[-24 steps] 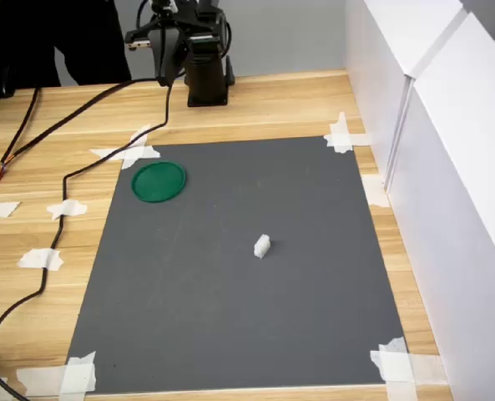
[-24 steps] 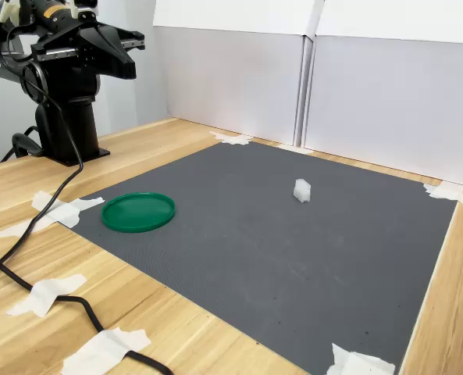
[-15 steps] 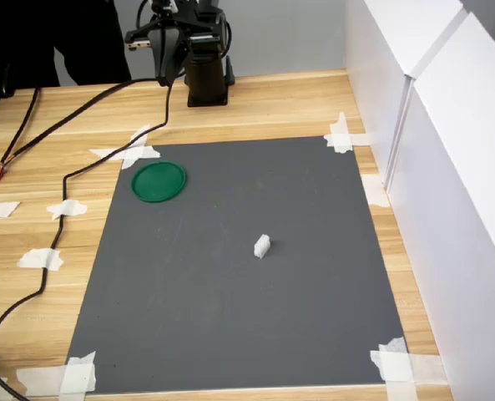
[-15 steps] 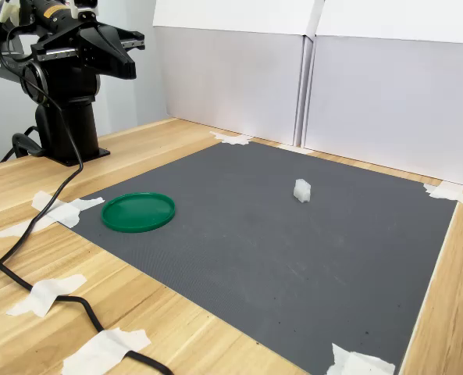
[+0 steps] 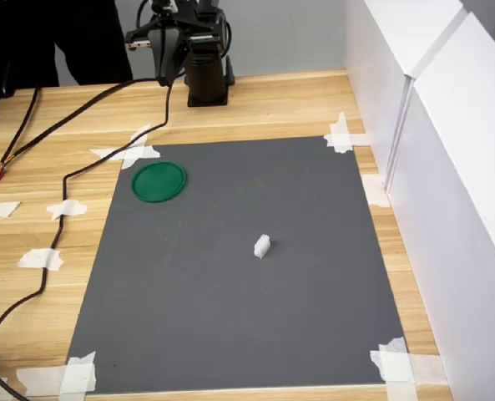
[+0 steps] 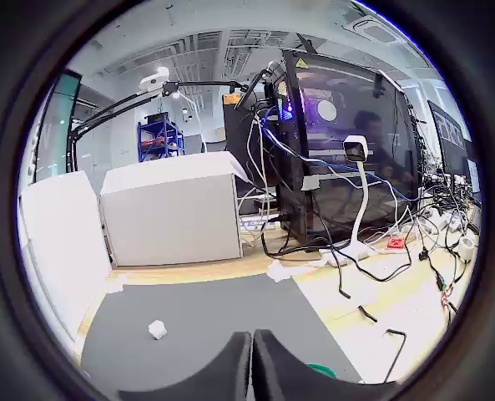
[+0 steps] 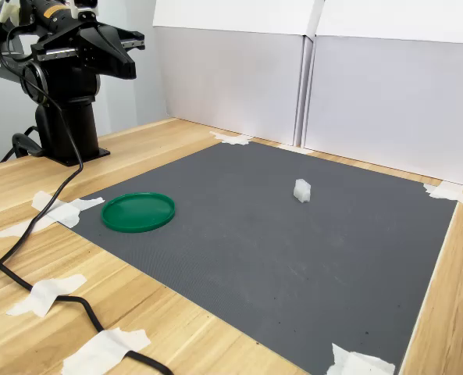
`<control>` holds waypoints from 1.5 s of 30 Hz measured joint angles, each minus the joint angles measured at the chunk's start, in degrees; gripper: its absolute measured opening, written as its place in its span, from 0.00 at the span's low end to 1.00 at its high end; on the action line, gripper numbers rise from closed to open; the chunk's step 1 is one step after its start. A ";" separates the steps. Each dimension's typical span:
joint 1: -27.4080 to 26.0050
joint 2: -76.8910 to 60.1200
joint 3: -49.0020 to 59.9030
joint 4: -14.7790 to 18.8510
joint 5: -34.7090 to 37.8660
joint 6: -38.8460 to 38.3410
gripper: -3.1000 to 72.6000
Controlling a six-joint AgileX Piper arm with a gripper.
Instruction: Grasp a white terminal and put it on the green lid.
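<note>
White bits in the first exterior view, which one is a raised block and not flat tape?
The white terminal, alone mid-mat; every tape piece lies flat at the mat's corners or on the wood.

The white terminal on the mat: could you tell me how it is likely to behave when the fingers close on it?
The terminal looks like a small moulded block, so probably rigid and very light. Its blocky shape suggests it won't roll, but being so small it could skid or tip on the mat if the fingers close off-centre.
</note>
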 joint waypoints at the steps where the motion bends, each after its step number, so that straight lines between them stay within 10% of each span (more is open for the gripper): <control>1: 0.00 0.00 0.00 0.00 0.00 0.00 0.02; 17: 0.00 12.24 -2.14 -0.05 -0.02 -0.25 0.02; 45: 0.00 63.27 -38.74 0.77 18.08 -10.46 0.02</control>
